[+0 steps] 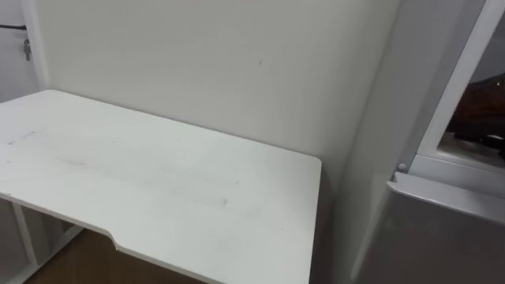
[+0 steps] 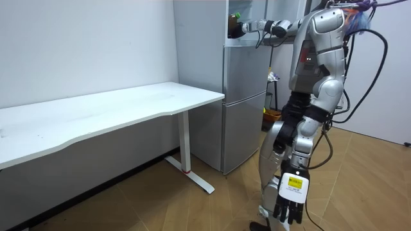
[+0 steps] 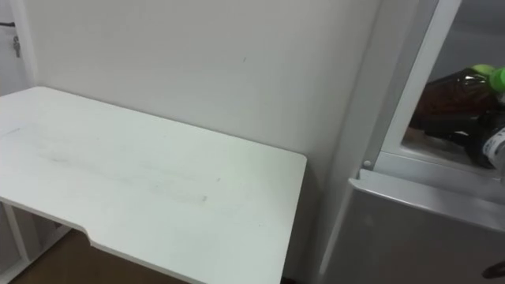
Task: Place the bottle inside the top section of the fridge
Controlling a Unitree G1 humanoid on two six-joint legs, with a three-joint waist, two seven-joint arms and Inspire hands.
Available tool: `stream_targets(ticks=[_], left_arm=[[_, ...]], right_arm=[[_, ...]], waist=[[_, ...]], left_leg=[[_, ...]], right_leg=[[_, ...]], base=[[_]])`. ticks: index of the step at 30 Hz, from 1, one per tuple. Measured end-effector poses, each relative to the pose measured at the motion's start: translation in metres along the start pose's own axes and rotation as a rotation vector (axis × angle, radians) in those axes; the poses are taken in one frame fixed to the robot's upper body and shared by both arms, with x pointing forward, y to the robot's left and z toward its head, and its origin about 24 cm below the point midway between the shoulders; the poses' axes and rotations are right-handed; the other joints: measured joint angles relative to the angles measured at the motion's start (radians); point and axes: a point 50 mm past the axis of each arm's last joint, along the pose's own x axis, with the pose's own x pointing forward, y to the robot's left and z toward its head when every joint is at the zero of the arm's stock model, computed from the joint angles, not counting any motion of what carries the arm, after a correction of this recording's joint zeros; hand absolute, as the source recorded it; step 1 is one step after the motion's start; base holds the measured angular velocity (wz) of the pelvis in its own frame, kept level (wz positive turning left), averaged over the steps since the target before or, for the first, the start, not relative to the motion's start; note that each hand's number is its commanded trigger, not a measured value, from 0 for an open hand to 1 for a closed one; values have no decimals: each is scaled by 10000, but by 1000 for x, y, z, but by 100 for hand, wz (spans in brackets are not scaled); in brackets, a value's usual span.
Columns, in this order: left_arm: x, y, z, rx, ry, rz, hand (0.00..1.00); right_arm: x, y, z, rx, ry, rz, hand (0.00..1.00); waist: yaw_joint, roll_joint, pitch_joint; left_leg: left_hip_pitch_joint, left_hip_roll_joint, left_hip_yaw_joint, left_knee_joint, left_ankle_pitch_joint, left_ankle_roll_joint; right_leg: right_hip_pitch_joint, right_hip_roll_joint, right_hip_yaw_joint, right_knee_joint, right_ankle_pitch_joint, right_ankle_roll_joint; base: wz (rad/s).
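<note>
A dark bottle (image 3: 454, 95) with a green cap (image 3: 495, 75) lies tilted inside the open upper compartment of the grey fridge (image 3: 410, 205), at the right of the right eye view. My right hand (image 3: 483, 143) is in the compartment just below the bottle, its dark fingers open. In the room view I stand beside the fridge (image 2: 244, 96) with my right arm stretched out level into the top compartment, where my right hand (image 2: 249, 27) shows. My left hand (image 2: 290, 206) hangs low at my side, fingers relaxed.
A long white table (image 1: 158, 181) stands against the wall left of the fridge, its right end close to the fridge's side. The closed lower fridge door (image 1: 442, 237) is under the open compartment. Wooden floor (image 2: 359, 186) lies behind me.
</note>
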Motion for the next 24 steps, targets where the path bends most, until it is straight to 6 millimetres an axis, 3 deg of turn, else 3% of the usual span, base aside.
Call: stream_targets(ticks=[3, 8, 12, 24], left_arm=[[0, -1, -1, 94, 139, -53, 0], [0, -1, 0, 91, 184, -117, 0], [0, -2, 2, 104, 220, -239, 0], [0, -8, 13, 405, -41, -412, 0]], right_arm=[[-1, -7, -5, 731, 40, 46, 0], [-2, -12, -8, 2647, -321, 720, 0], [-4, -14, -12, 4001, -695, 1498, 0], [-5, -16, -15, 4825, -911, 1984, 0]], waist=[[47, 87, 38], [90, 312, 60], [132, 488, -16], [133, 535, -38]], left_leg=[[110, -2, -84, 8, 6, -18], [91, 42, -100, 35, 31, -64], [72, 56, -122, 69, 41, -81], [41, 55, -126, 131, 49, -89]], right_leg=[[232, 31, -216, -143, 4, -7], [233, 77, -204, -163, 19, -31], [233, 99, -180, -163, 38, -61], [231, 105, -161, -163, 59, -95]], base=[[12], [1], [0], [0]])
